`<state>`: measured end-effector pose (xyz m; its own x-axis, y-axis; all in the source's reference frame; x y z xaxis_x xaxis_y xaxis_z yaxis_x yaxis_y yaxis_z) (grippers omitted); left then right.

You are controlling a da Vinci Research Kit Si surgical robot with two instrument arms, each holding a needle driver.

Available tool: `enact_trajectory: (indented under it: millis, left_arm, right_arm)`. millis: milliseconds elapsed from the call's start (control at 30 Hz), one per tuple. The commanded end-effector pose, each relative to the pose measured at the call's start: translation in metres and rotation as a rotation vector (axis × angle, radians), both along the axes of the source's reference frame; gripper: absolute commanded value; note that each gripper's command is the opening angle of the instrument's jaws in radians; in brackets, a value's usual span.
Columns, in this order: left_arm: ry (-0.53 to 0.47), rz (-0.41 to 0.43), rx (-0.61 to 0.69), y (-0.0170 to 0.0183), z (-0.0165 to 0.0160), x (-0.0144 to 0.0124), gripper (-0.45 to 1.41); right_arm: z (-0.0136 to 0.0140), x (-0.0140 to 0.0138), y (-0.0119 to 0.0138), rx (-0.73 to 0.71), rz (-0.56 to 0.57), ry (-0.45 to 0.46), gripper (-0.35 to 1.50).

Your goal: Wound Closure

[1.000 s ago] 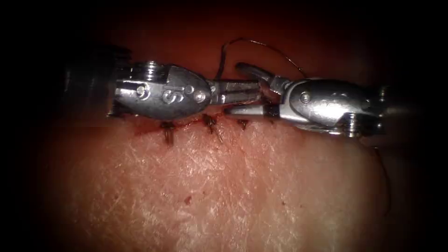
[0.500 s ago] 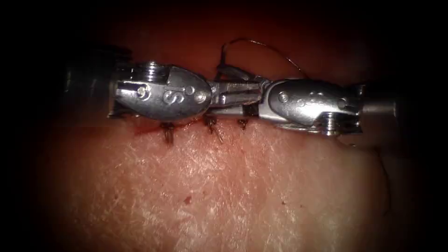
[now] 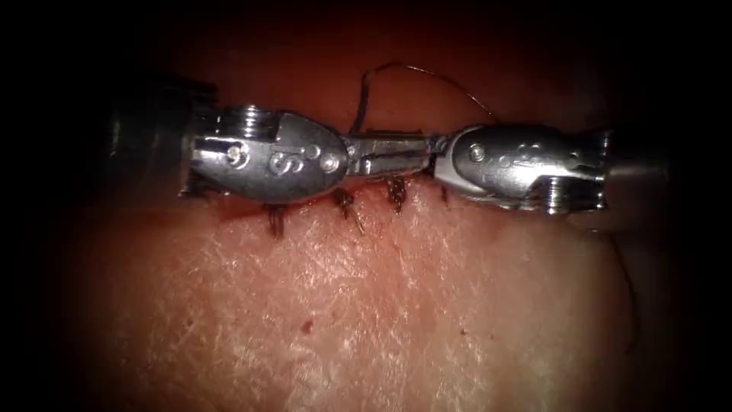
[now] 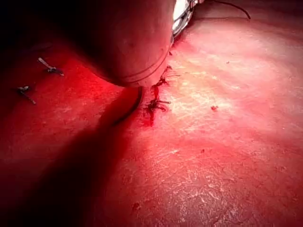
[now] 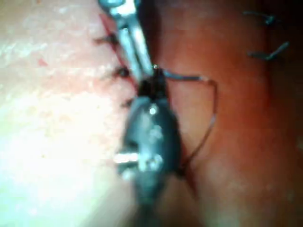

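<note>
Two hands meet tip to tip over the cut, which runs crosswise on the tissue. The left hand is narrow, its two jaws lying long and level together; I cannot tell whether anything is pinched between them. In the right wrist view the right hand looks closed on the needle just at the left hand's tip, and the needle's end leaves that spot.

There is one thread. The needle's dark, curved end rises from beside the base of the left hand's jaws; from its top the thread arcs over the far tissue, and comes down toward the right hand's wrist. A further dark strand trails down the tissue's right edge. Where the rest of the needle lies I cannot tell.

Three finished stitches with short cut ends stand in a row along the near edge of the cut, below the left hand. A fourth dark mark sits just beside the right hand's wrist. Red fluid stains the cut's edge near the leftmost stitch. In the left wrist view, two loose cut ends lie on the tissue, well apart from the stitch row.

A second ago the right hand was wide, one jaw above and one below the left hand's tip. Half a second ago it had slid left and narrowed. The left hand has hardly moved, and the thread's arc keeps its shape.
</note>
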<state>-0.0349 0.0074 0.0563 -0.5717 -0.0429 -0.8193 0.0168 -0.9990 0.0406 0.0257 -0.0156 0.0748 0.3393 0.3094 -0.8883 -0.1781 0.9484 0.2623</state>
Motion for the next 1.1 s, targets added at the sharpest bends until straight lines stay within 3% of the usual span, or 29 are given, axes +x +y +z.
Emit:
enact_trajectory:
  millis: [33,67,133,167,333,367,500,533,767,867,967,1000,1033,1100]
  left_arm:
    - [-0.003,0.003,0.001,0.0001,0.0006,-0.0003,-0.45]
    - [-0.004,0.005,0.002,0.0002,0.0005,-0.0001,-0.45]
    - [-0.004,0.005,0.004,0.0006,0.0003,0.0007,-0.45]
    - [0.003,0.001,0.003,0.0011,0.0000,0.0018,-0.45]
    - [0.031,-0.032,-0.004,0.0028,-0.0015,0.0072,-0.45]
    - [0.040,-0.050,-0.006,0.0029,-0.0020,0.0096,-0.45]
    - [0.063,-0.074,-0.011,0.0026,-0.0026,0.0140,-0.45]
    - [0.086,-0.087,-0.019,0.0024,-0.0024,0.0162,-0.45]
    - [0.109,-0.137,0.002,0.0019,0.0002,0.0214,-0.45]
    - [0.123,-0.187,0.023,0.0011,0.0021,0.0221,-0.45]
    - [0.106,-0.209,0.055,0.0004,0.0041,0.0221,-0.08]
    - [0.105,-0.226,0.070,0.0004,0.0047,0.0221,0.19]
    - [0.102,-0.249,0.095,0.0004,0.0052,0.0222,0.29]
    - [0.095,-0.322,0.167,0.0005,0.0064,0.0225,0.81]
  right_arm:
    - [0.0001,0.0005,-0.0001,-0.001,0.009,0.004,0.83]
    - [-0.0002,0.0003,0.0000,-0.010,0.031,0.010,1.21]
    - [-0.0007,0.0001,0.0000,-0.017,0.050,0.030,1.45]
    - [-0.0015,-0.0006,-0.0002,-0.017,0.051,0.047,1.48]
    - [-0.0039,-0.0046,-0.0016,-0.013,0.051,0.037,1.48]
    - [-0.0045,-0.0062,-0.0019,-0.016,0.064,0.030,1.48]
    - [-0.0060,-0.0100,-0.0023,-0.017,0.096,0.020,1.48]
    - [-0.0067,-0.0115,-0.0027,-0.017,0.111,0.019,1.48]
    - [-0.0080,-0.0135,-0.0044,-0.020,0.128,0.010,1.48]
    - [-0.0083,-0.0135,-0.0049,-0.020,0.128,0.011,1.48]
    - [-0.0084,-0.0133,-0.0051,-0.022,0.132,0.015,1.48]
    - [-0.0084,-0.0133,-0.0051,-0.023,0.135,0.017,1.48]
    - [-0.0084,-0.0133,-0.0051,-0.024,0.135,0.016,1.48]
    - [-0.0084,-0.0132,-0.0051,-0.025,0.140,0.012,1.48]
